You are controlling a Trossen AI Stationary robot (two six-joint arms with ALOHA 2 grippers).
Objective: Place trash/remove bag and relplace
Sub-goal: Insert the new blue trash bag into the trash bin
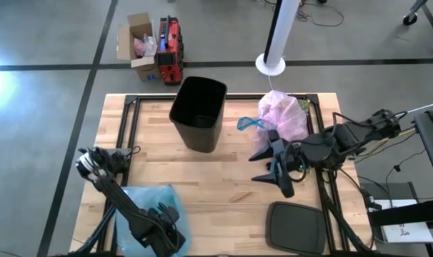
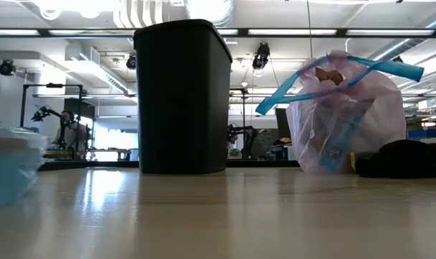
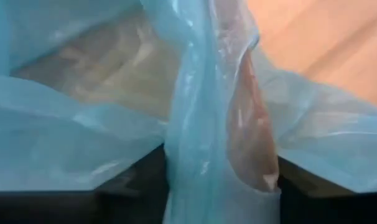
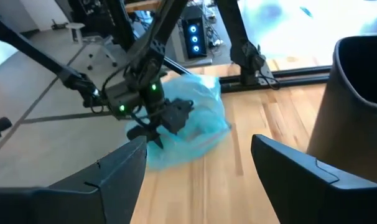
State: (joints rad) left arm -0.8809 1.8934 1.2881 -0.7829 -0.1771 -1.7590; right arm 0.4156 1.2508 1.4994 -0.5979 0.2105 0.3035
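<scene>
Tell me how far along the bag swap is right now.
Done: the filled lavender bag sits tied on the table beside the black bin, which looks unlined and empty. In hand: the left gripper is at the light-blue bag, with a fold of it between its fingers. The right gripper hangs open near the full bag. Left: open the blue bag and line the bin.
</scene>
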